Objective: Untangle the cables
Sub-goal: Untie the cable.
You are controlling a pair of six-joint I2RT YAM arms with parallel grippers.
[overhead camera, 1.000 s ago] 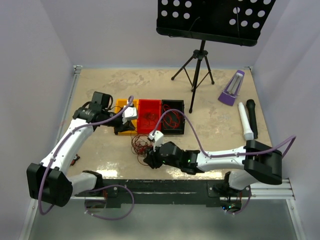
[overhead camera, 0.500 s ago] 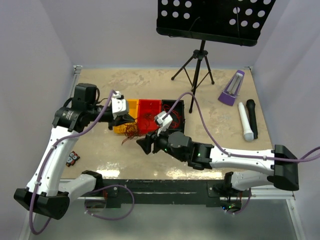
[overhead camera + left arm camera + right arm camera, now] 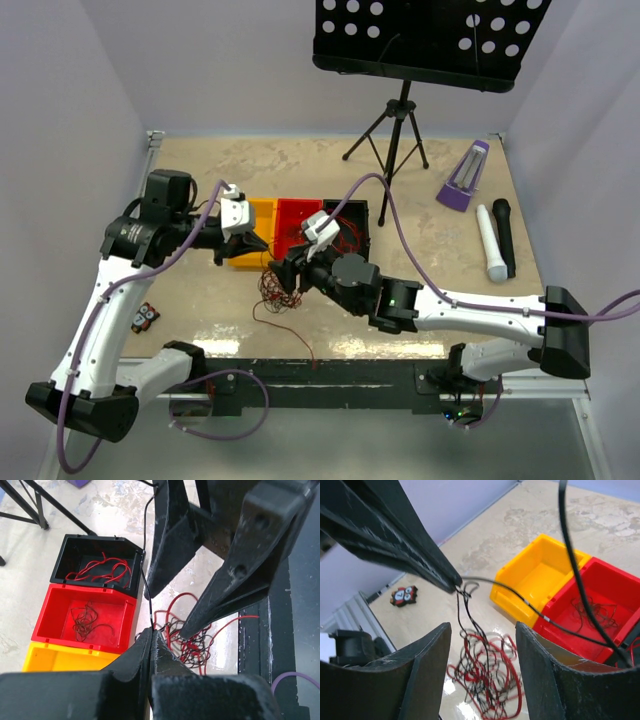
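The left gripper (image 3: 151,636), its black fingers pressed together, pinches 1 dark brown-black wire (image 3: 535,611), string-thin, with strands dropping into the tangle of curly red and dark cables (image 3: 192,642). The tangle hangs above the glossy beige tabletop (image 3: 450,240), just beside the red rectangular plastic bin (image 3: 82,642). The right gripper (image 3: 482,630) hangs spread wide over the tangle, gripping nothing. Separation looks underway: next, the right fingers probably need to pin the springy red loops while the dark strand is drawn clear toward that bin, which holds similar wires.
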